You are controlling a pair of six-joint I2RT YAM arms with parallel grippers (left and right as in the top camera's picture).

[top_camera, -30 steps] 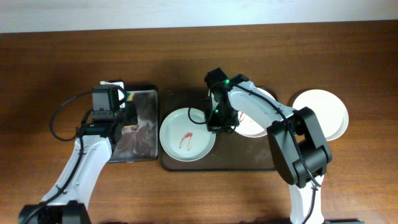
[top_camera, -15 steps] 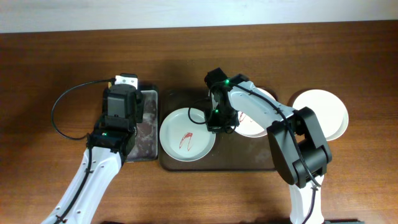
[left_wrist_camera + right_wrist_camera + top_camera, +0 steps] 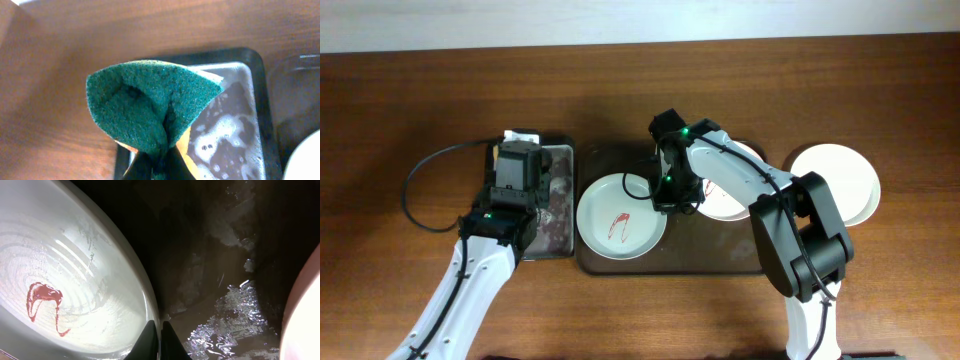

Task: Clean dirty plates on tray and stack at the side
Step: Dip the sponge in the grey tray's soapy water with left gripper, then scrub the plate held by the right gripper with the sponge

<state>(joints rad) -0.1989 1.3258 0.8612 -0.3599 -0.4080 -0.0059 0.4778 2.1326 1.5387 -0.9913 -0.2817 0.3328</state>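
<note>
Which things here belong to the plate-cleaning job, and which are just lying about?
Job: smeared plate, held by right gripper; second plate; brown tray; green sponge in left gripper; soapy black tray; white plate at the side.
Lying about: nothing.

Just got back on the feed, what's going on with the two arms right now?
The left pincer holds a folded green-and-yellow scouring sponge above the small black tray of soapy water. The right pincer grips the rim of the round white plate with a red smear, which sits on the large dark brown tray. A second plate lies beside it under the right arm. An unsmeared white plate rests on the table further right.
</note>
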